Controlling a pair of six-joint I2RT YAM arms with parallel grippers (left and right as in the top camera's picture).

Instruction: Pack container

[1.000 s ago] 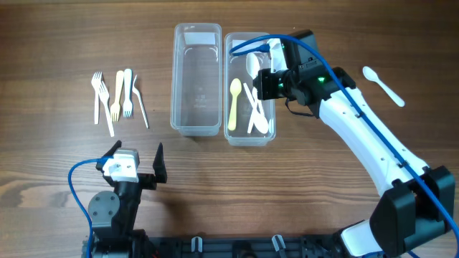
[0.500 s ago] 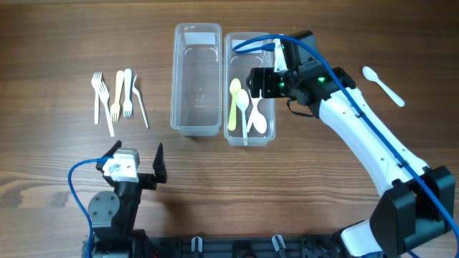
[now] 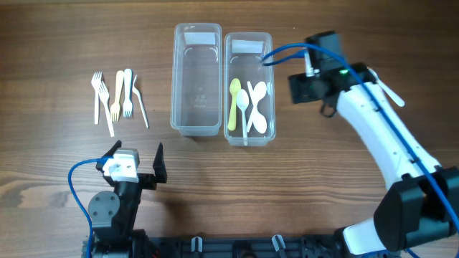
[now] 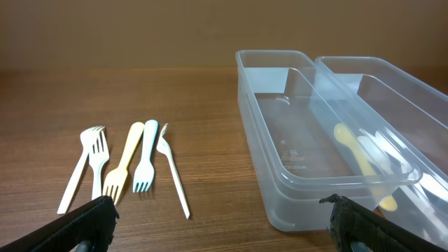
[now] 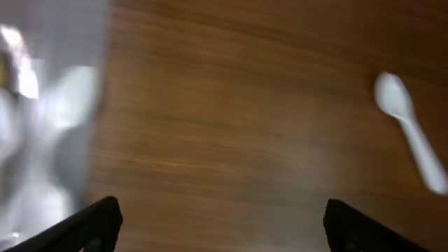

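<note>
A row of five plastic forks (image 3: 118, 97), white, yellow and pale blue, lies at the left of the overhead view on the brown wooden surface (image 3: 57, 186). Their handles run up and down the frame. The left jaws (image 3: 136, 156) sit at the lower left, wide open and holding nothing. The forks are straight above them in the picture, so the left arm is the nearer one for the forks.

Next comes a long clear plastic tub (image 3: 195, 131) with nothing in it. Just beside it, a second clear plastic tub (image 3: 249, 142) holds a yellow spoon (image 3: 233, 104) and some white spoons (image 3: 259, 107).

The right jaws (image 5: 220, 213) hang just to the right of that tub, wide open and empty. One small white plastic spoon (image 5: 413, 136) lies alone on the surface, farther right. In the right wrist view it is at the upper right, off to the side of the gap between the jaws. Its bowl points to the upper left and its handle slants down to the right. The right arm is much nearer. I think it needs to slide right and turn so the jaws close across the thin handle.
</note>
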